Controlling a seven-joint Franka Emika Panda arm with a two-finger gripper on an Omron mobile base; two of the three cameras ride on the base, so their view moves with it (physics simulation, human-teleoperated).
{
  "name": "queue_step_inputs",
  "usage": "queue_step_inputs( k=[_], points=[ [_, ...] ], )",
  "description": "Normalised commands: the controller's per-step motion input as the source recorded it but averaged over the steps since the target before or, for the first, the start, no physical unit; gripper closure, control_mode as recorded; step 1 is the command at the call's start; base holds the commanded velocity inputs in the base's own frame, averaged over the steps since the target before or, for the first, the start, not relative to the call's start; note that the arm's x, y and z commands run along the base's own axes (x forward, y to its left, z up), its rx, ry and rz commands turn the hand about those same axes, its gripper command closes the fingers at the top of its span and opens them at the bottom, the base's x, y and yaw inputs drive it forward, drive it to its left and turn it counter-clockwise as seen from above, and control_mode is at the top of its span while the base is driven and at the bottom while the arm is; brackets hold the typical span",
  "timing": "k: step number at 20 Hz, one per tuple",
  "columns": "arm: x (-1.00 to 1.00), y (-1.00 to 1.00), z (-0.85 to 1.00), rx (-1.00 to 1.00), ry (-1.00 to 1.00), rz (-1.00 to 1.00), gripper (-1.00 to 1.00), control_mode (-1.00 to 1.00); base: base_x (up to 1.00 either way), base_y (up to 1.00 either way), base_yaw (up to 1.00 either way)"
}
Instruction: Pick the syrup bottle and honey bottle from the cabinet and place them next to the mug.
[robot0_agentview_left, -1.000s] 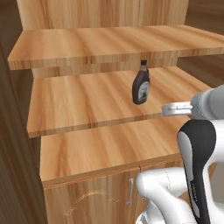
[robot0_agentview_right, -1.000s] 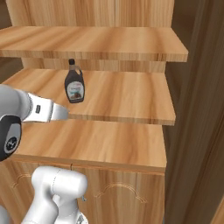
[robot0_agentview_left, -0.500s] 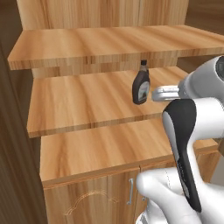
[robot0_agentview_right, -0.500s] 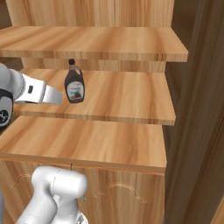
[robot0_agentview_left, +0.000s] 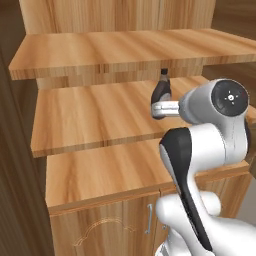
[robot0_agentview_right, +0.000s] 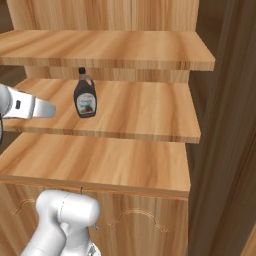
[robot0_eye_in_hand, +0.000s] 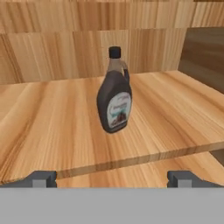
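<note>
Facing the cabinet (robot0_agentview_right: 130, 50), light wood, open plank shelves. Upright on the middle shelf (robot0_eye_in_hand: 52, 127), set back from its near edge: the syrup bottle (robot0_eye_in_hand: 115, 99), label toward the hand. Short of the shelf edge, level with the bottle: gripper (robot0_eye_in_hand: 113, 179), jaws spread wide and empty. Best to push straight in, centre the wide body between the fingertips (robot0_eye_in_hand: 41, 178), and close low, below the narrow neck.

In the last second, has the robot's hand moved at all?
Yes. In the right base view, the hand has risen from the level of the middle shelf's front edge and now points at the syrup bottle.
</note>
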Motion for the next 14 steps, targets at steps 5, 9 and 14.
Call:
queue_step_inputs(
  k=[5, 9, 14],
  points=[
    [0.12, 0.18, 0.0, -0.07, -0.23, -0.09, -1.0, -1.0, 0.0, 0.0, 0.0],
    [0.21, 0.08, 0.01, -0.06, -0.13, -0.26, -1.0, -1.0, 0.0, 0.0, 0.0],
    [0.33, 0.05, 0.01, 0.0, -0.04, -0.21, -1.0, -1.0, 0.0, 0.0, 0.0]
  ],
)
